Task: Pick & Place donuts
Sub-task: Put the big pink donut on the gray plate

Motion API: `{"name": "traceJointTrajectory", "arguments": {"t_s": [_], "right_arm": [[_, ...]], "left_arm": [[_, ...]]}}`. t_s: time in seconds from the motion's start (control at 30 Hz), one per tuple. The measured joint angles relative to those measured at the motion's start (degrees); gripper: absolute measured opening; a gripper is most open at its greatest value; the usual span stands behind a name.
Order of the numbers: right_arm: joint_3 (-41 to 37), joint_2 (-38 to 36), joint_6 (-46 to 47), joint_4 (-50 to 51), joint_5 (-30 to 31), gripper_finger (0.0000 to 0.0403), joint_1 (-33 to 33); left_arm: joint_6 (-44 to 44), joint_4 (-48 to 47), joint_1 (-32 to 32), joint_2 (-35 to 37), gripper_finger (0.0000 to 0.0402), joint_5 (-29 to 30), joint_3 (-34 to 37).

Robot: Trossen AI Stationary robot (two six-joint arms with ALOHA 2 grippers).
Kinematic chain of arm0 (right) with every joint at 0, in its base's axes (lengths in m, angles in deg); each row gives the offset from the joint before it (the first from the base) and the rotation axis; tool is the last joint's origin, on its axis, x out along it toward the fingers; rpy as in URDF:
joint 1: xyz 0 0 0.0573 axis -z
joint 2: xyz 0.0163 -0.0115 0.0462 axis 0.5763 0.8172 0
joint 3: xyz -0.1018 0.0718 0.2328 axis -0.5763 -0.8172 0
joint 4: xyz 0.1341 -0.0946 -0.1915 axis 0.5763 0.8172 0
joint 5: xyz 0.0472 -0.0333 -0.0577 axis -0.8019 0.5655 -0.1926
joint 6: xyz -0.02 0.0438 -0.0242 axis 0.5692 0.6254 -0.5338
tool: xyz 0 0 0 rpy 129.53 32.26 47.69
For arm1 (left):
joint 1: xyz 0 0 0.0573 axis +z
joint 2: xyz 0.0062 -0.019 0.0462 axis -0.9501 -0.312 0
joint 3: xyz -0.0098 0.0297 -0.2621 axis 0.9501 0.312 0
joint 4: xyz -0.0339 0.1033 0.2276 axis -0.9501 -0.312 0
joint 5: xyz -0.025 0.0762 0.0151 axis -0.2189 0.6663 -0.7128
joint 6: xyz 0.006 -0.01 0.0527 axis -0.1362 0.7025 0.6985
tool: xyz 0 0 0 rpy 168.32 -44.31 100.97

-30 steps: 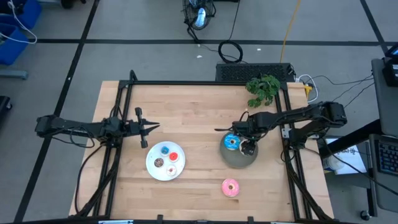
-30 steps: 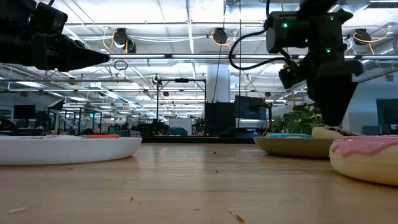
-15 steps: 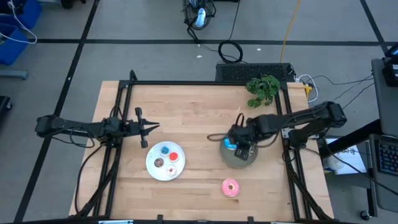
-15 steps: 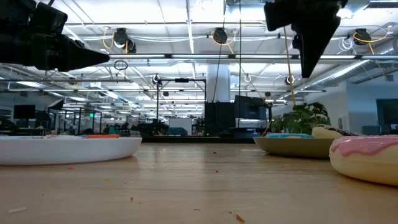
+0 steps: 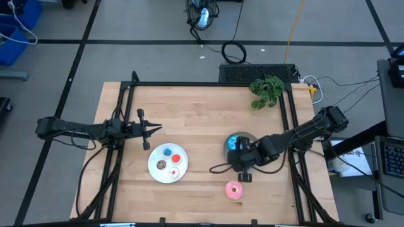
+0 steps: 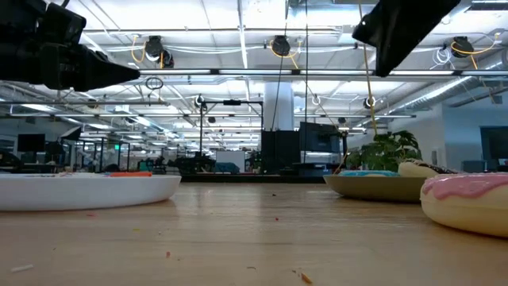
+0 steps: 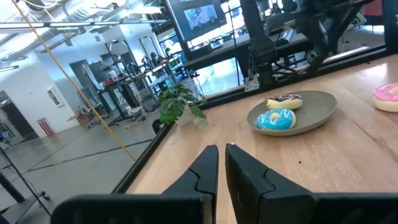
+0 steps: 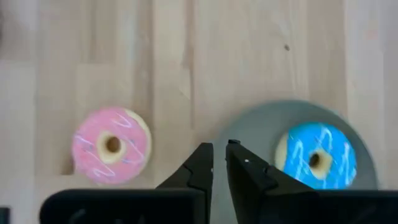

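Right gripper (image 8: 218, 163) above bare wooden table (image 5: 196, 110), jaws nearly shut, empty.
Pink-iced ring donut (image 8: 111, 145) on wood; blue-iced ring donut (image 8: 316, 157) on grey disc plate (image 8: 249, 134); left gripper (image 7: 221, 163) shut, empty.

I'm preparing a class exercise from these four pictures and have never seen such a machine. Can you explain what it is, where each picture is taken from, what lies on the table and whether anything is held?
Two dark robot arms work at a wooden table. One picture looks straight down, one looks level across the tabletop, and two come from cameras on the arms' wrists. A white plate carries four tiny toy donuts. A grey plate holds a blue donut and a brown sprinkled donut. A pink donut lies on bare wood. The left pincer waits shut, empty. The right pincer, fingers together, hangs between pink donut and grey plate, holding nothing.
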Motion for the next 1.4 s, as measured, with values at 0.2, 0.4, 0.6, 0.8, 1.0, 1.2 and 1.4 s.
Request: {"name": "traceJointTrajectory", "arguments": {"t_s": [0.2,0.4,0.6,0.8,1.0,1.2,1.4], "right_arm": [[0.0,0.04,1.1,-4.13,-0.07,0.0026,-1.05],[-0.02,0.04,7.01,-7.76,-0.07,0.0004,-1.52],[-0.02,1.35,6.73,-12.51,0.44,0.0001,-4.36],[1.9,7.21,11.08,-8.63,0.17,0.0,-6.58],[10.08,15.15,11.43,-1.68,-2.87,0.0,-9.02],[12.35,16.13,11.69,-0.69,-2.85,0.0,-9.68],[12.39,15.72,14.21,-0.53,-2.93,0.0,-9.47]], "left_arm": [[-0.7,0.02,0.01,0.01,0.0037,0.0,0.0],[-0.71,0.0,0.02,0.0,0.0037,0.0,0.0],[-0.58,0.0,0.0,0.0,0.0037,0.0,0.0],[-0.57,0.02,0.02,0.02,0.0037,0.01,0.0],[-1.04,0.88,0.02,0.0,0.0037,-0.61,0.0],[-1.84,2.06,0.02,0.02,0.0037,-1.03,0.0],[-2.06,2.03,0.02,0.02,0.0037,-1.05,0.0]]}}
